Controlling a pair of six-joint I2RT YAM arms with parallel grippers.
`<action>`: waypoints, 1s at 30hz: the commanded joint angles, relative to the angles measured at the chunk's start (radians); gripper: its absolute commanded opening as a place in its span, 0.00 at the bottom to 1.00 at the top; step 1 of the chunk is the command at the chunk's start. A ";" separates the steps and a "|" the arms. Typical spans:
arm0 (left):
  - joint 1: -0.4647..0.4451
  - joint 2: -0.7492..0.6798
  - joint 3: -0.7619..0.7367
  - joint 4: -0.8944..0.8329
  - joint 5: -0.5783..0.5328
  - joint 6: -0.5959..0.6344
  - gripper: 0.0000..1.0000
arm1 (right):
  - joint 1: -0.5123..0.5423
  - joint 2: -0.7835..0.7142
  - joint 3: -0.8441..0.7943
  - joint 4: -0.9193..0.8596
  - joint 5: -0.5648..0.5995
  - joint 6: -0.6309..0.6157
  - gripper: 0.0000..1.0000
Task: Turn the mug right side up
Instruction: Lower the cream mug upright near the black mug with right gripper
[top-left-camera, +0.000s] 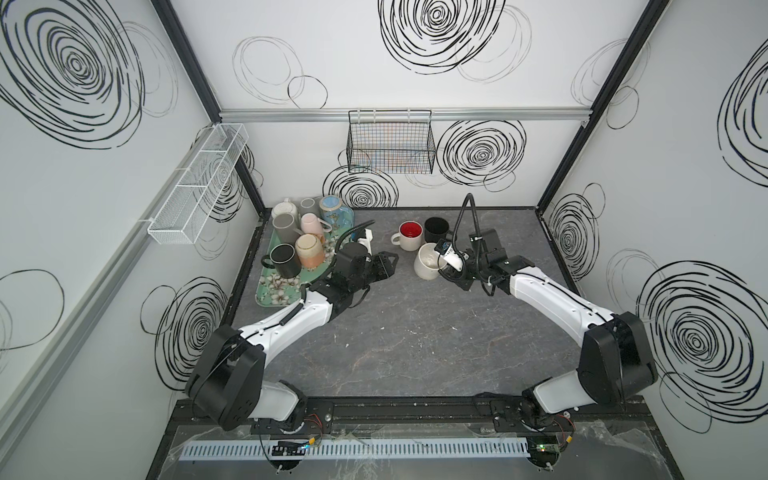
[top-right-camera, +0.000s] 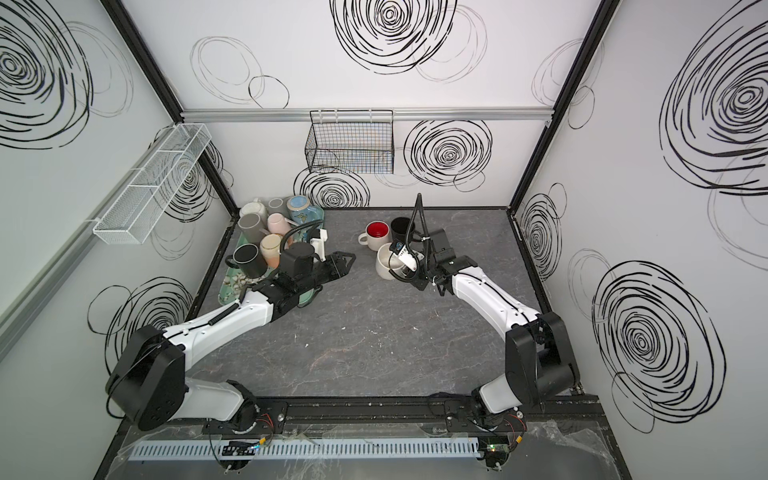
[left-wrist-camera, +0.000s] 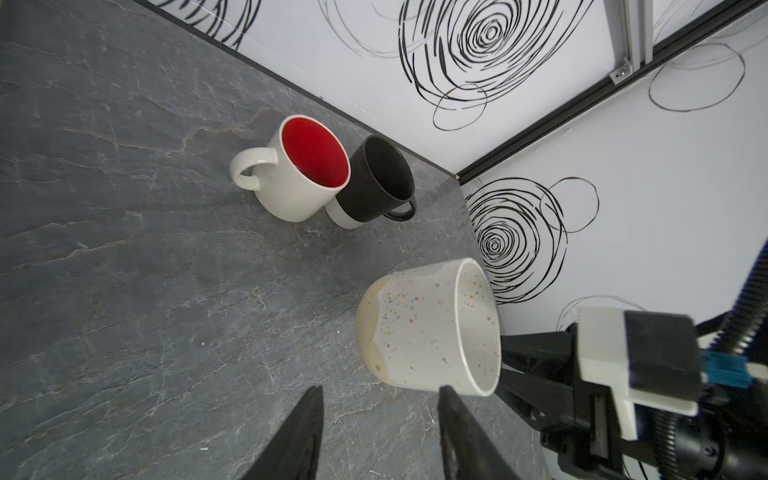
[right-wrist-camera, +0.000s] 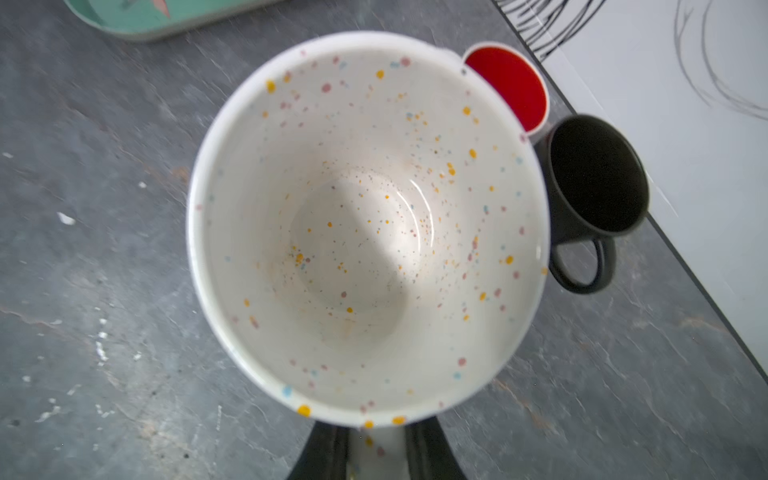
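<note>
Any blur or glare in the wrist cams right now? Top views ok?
Right wrist view: motion-blurred, speckled mug rim and table soft, glare arc inside its base. Left wrist view: sharp on that mug. Both top views: crisp, evenly lit, corner posts splay with the wide angle.

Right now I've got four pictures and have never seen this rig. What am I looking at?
Two robot arms stand at the front of a grey table. Both top views come from one camera pair overhead; the wrist pictures come from a camera on each arm's wrist. On the table: a green tray crowded with mugs, plus a red-lined mug and a black mug standing upright. The right hand grips the speckled mug by its handle, tilted. The left hand is open and empty, pointing toward it.
</note>
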 joint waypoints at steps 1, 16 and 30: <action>-0.039 0.050 0.074 -0.045 -0.012 0.077 0.48 | -0.004 0.006 0.001 0.066 0.111 -0.090 0.00; -0.079 0.251 0.216 -0.056 0.056 0.101 0.48 | -0.111 0.184 0.075 0.131 0.054 -0.139 0.00; -0.081 0.315 0.240 -0.026 0.053 0.093 0.48 | -0.167 0.310 0.151 0.143 -0.058 -0.254 0.19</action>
